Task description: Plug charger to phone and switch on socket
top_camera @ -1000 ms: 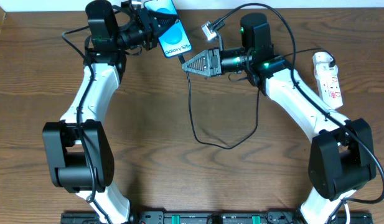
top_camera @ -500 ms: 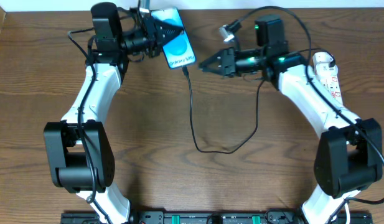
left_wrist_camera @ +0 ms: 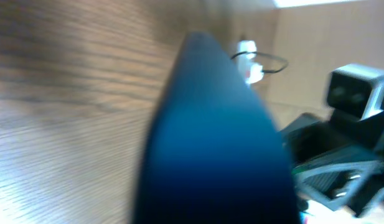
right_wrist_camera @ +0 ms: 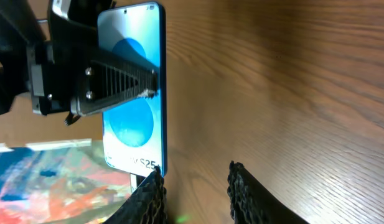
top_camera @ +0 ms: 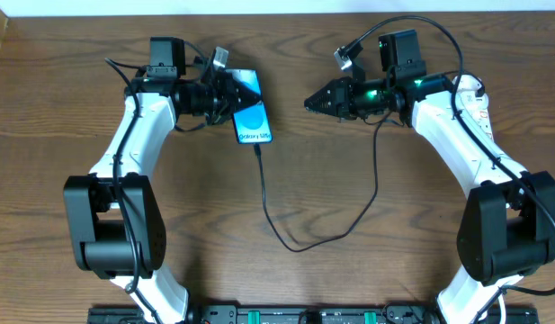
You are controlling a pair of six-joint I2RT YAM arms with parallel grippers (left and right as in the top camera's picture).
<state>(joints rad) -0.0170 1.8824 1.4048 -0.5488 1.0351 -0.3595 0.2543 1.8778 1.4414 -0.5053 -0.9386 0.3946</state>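
Note:
My left gripper point(top_camera: 239, 101) is shut on the phone point(top_camera: 253, 123), whose lit blue screen faces up at the back of the table. In the left wrist view the phone point(left_wrist_camera: 210, 137) is a dark blue blur filling the middle. The charger cable point(top_camera: 277, 220) runs from the phone's lower edge, loops toward the front and climbs to the right. My right gripper point(top_camera: 309, 103) stands open and empty a short way right of the phone. In the right wrist view the gripper point(right_wrist_camera: 195, 183) points at the phone point(right_wrist_camera: 132, 130), with wood showing between its fingers. The socket point(top_camera: 481, 110) lies at the far right, mostly hidden by my right arm.
Thin wires arch over the right arm's wrist camera point(top_camera: 398, 45). The table's back edge meets a pale wall point(top_camera: 286, 5). A black rail point(top_camera: 286, 315) runs along the front edge between the two arm bases.
My left gripper carried the phone forward, away from the back edge. My right gripper opened, let go of the cable tip at the phone and drew back to the right.

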